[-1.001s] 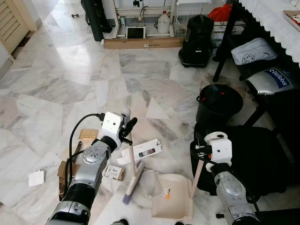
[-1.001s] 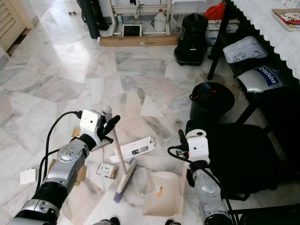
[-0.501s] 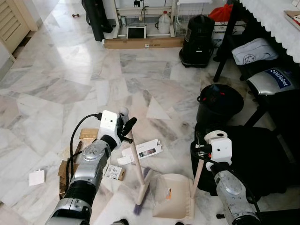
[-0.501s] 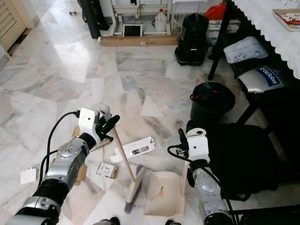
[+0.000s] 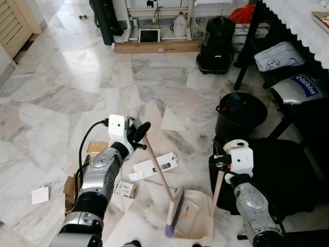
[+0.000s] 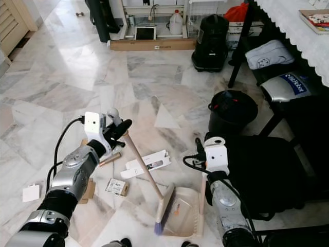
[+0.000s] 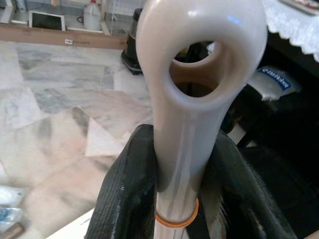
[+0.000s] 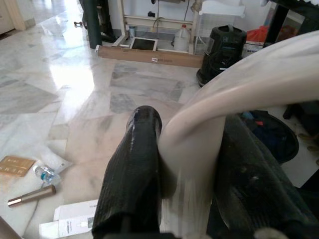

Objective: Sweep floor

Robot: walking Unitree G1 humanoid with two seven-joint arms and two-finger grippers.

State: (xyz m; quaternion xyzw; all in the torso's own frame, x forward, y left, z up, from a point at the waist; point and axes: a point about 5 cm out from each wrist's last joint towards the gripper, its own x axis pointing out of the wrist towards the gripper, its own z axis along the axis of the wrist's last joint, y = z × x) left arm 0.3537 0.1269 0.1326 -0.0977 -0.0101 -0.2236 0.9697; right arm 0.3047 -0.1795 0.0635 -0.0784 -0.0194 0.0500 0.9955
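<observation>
**A:** How will the broom [image 5: 160,177] handle, and where is the grip?

**B:** Light and stiff, I judge: a thin pale plastic stick with a small brush head; the left gripper [image 7: 172,184] is clamped on it just below the hanging loop at the very top, both black fingers [image 7: 124,194] pressed against the shaft; so the head swings on a long lever, and a smooth round shaft may twist in the pads; a hold lower down would give firmer control, though the top hold gives reach.

**A:** And the head?

**B:** Down and back from that gripper, toward the robot's right; the bristles sit at the mouth of the dustpan [image 5: 193,216], touching or nearly so.

**A:** The pan, then?

**B:** Also light, a shallow beige scoop on a long upright handle; the right gripper [image 8: 189,164] is closed around the handle's curved top, with the pan on the floor [image 5: 72,77] straight below it; held so high it could tip or skate on polished marble, so it wants steady downward pressure.

**A:** What is left to sweep?

**B:** Below the left gripper and just beyond it, a flat white carton [image 5: 154,167], a small packet [image 5: 125,189] and brown cardboard pieces [image 5: 69,188]; all look light and likely to slide rather than roll; farther off, ahead of the right gripper, stands a black bin [image 5: 240,114].
</observation>
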